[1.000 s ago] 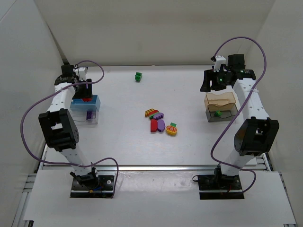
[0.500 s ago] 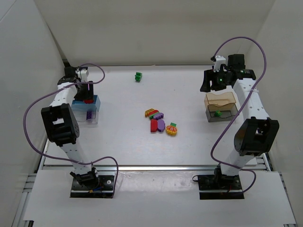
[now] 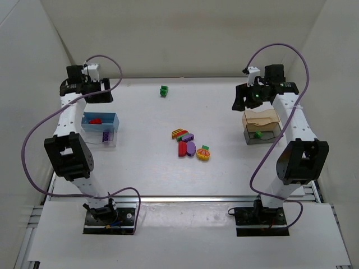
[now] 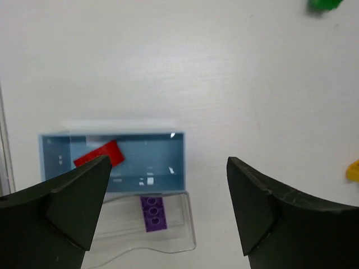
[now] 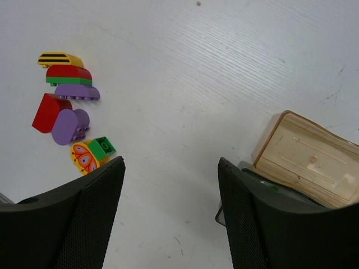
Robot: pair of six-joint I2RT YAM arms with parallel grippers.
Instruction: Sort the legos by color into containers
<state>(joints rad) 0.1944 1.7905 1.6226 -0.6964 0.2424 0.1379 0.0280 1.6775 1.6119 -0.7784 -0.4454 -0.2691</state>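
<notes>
My left gripper [image 3: 100,95] hangs open and empty above the blue container [image 4: 151,154], where a red lego [image 4: 100,154] lies. Just in front of it, a purple lego [image 4: 153,212] lies in the clear container [image 4: 182,224]. At the centre of the table is a cluster of legos [image 3: 189,143]: striped yellow [image 5: 60,58], red-green [image 5: 68,74], purple [image 5: 77,91], red [image 5: 47,111] and others. A green lego [image 3: 164,91] sits alone at the back. My right gripper [image 5: 170,168] is open and empty, left of the tan container [image 5: 305,162].
A dark container [image 3: 262,135] holding a green lego [image 3: 258,134] stands in front of the tan one, against the right arm. White walls close the table at the back and sides. Purple cables loop off both arms.
My left gripper opened, left the red lego in the blue container, and rose back away from it. The right gripper shifted slightly left.
</notes>
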